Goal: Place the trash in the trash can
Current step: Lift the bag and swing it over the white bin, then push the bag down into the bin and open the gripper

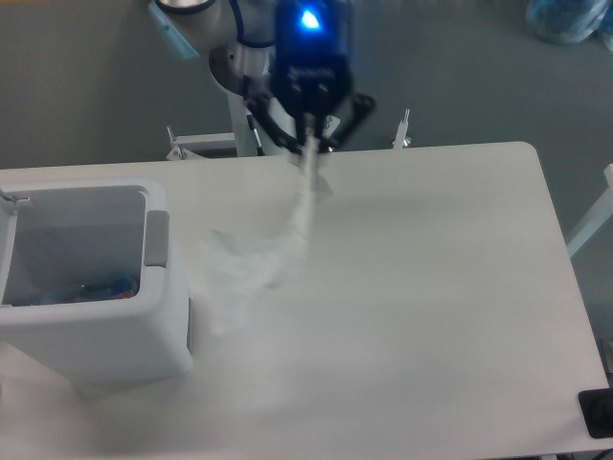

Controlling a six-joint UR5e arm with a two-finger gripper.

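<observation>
1. In the single fixed camera view, we saw the gripper (309, 142) raised high above the white table (450, 287), a blue light glowing on its body.
2. Its two fingers were closed on the top end of the wrinkly transparent bag (261, 259), which hung off the table surface, blurred in this picture.
3. The bag's long axis slanted down and toward the left of the picture from the gripper, so its loose bottom end lay nearer the trash can (96, 340) than the gripper itself did.
4. The trash can stood at the left edge of the table, open at the top, with something red and blue lying in its bottom; we could not make out what.
5. We judged that the gripper needed to travel farther to the picture's left before the bag hung over the opening.
</observation>
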